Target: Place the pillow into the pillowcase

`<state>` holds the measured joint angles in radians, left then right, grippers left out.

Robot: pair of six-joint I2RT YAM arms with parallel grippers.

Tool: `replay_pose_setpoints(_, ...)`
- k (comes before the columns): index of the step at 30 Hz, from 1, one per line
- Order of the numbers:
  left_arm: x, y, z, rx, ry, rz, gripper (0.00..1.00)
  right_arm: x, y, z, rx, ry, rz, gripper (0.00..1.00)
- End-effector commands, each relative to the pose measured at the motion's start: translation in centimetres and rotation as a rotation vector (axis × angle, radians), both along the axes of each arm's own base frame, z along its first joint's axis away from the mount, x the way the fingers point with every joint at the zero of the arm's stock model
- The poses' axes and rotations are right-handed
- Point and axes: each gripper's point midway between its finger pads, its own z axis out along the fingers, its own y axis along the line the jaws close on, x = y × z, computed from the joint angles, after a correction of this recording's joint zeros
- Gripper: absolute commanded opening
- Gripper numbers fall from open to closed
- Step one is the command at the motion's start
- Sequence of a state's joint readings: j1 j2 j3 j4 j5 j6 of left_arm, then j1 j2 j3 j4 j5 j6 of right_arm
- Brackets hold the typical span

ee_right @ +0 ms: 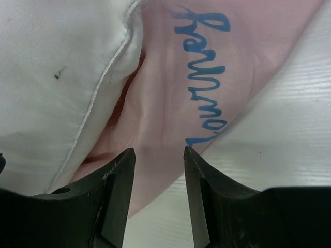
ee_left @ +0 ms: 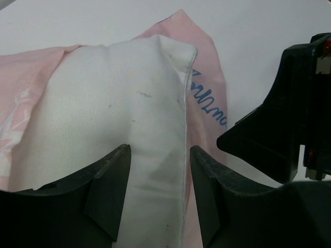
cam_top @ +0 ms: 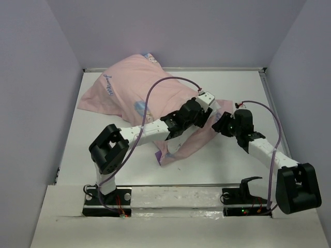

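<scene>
The pale pink pillowcase [cam_top: 134,88] lies across the back left and middle of the table. The white pillow [ee_left: 103,103] sits inside it, with one corner sticking out of the case's open end. My left gripper [cam_top: 209,103] reaches over the case. In the left wrist view its jaws [ee_left: 160,150] are part open around a ridge of that pillow corner, beside the pink pillowcase [ee_left: 204,57]. My right gripper [cam_top: 220,124] is just to the right. Its jaws [ee_right: 159,151] stand open over the pillowcase [ee_right: 170,113] edge with blue lettering, holding nothing. The pillow [ee_right: 51,62] shows to its left.
The white table [cam_top: 243,88] is enclosed by lilac walls at the back and both sides, with a low rim [cam_top: 207,68] along the far edge. The right gripper's black body [ee_left: 289,119] stands close beside the left one. Purple cables loop above both arms.
</scene>
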<state>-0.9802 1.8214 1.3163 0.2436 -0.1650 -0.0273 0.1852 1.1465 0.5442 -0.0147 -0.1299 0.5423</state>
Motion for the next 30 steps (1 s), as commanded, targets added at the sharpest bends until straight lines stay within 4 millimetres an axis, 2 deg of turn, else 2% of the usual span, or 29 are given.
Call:
replay_pose_setpoints(1, -0.8, 0.2, 2.5, -0.067, -0.006, -0.007, 0.61, 3.6, 2.0, 3.4, 0.063, -0.146, 0.054, 0.49)
replay_pose_setpoints(2, -1.0, 0.0, 2.6, -0.071, -0.003, -0.013, 0.61, 3.9, 2.1, 2.3, 0.068, -0.119, 0.048, 0.49)
replay_pose_setpoints(3, -0.9, -0.1, 2.6, -0.074, -0.001, -0.017, 0.61, 4.4, 2.1, 2.1, 0.067, -0.120, 0.038, 0.48)
replay_pose_setpoints(6, -1.2, -0.4, 2.6, -0.075, 0.003, -0.035, 0.61, 5.6, 1.9, 1.4, 0.063, -0.108, 0.006, 0.35)
replay_pose_setpoints(7, -1.2, -0.8, 2.3, -0.071, 0.010, -0.051, 0.61, 6.1, 1.9, 1.7, 0.068, -0.123, 0.000, 0.23)
replay_pose_setpoints(9, -1.7, -1.7, 2.2, -0.072, 0.018, -0.099, 0.61, 6.3, 1.9, 2.2, 0.085, -0.138, -0.015, 0.07)
replay_pose_setpoints(10, -1.9, -2.4, 2.9, -0.083, 0.013, -0.124, 0.61, 6.3, 1.8, 2.6, 0.088, -0.151, -0.022, 0.00)
replay_pose_setpoints(12, -1.7, -3.3, 1.9, -0.057, 0.018, -0.145, 0.61, 5.7, 1.3, 2.6, 0.080, -0.154, -0.046, 0.00)
replay_pose_setpoints(13, -1.2, -3.8, 2.4, -0.054, 0.009, -0.142, 0.61, 5.3, 1.0, 3.7, 0.083, -0.185, -0.055, 0.00)
replay_pose_setpoints(14, -0.4, -3.8, 0.8, -0.015, 0.010, -0.111, 0.61, 4.3, 0.7, 3.1, 0.076, -0.166, -0.063, 0.00)
replay_pose_setpoints(15, 0.2, -3.6, 0.0, 0.032, -0.005, -0.105, 0.61, 3.7, 0.4, 3.2, 0.071, -0.169, -0.076, 0.00)
replay_pose_setpoints(16, 1.7, -3.5, -0.8, 0.057, -0.010, -0.063, 0.61, 2.7, 0.0, 4.2, 0.072, -0.189, -0.082, 0.00)
replay_pose_setpoints(17, 2.6, -3.1, -1.4, 0.078, -0.010, -0.042, 0.61, 1.8, -0.4, 3.6, 0.062, -0.178, -0.090, 0.00)
replay_pose_setpoints(19, 5.0, -1.4, -2.9, 0.123, -0.012, 0.030, 0.61, 0.2, -0.9, 4.6, 0.055, -0.202, -0.099, 0.00)
replay_pose_setpoints(21, 6.5, -0.1, -3.9, 0.154, -0.015, 0.076, 0.60, -1.2, -1.2, 4.2, 0.051, -0.191, -0.100, 0.00)
replay_pose_setpoints(23, 8.0, 1.3, -5.3, 0.193, -0.019, 0.111, 0.60, -2.5, -1.4, 4.9, 0.063, -0.203, -0.101, 0.00)
replay_pose_setpoints(25, 8.8, 2.8, -6.5, 0.231, -0.015, 0.162, 0.60, -3.4, -1.8, 5.0, 0.051, -0.196, -0.106, 0.00)
replay_pose_setpoints(26, 9.3, 3.3, -6.4, 0.218, -0.022, 0.181, 0.60, -3.6, -2.4, 5.8, 0.033, -0.224, -0.126, 0.00)
replay_pose_setpoints(28, 9.2, 4.4, -7.2, 0.212, -0.002, 0.199, 0.60, -4.1, -3.4, 6.5, 0.004, -0.231, -0.164, 0.00)
replay_pose_setpoints(29, 9.3, 4.7, -7.4, 0.216, -0.002, 0.209, 0.59, -4.4, -3.6, 7.1, 0.002, -0.249, -0.170, 0.00)
replay_pose_setpoints(30, 9.6, 5.4, -8.1, 0.241, -0.004, 0.238, 0.59, -4.8, -3.6, 8.4, 0.015, -0.297, -0.171, 0.00)
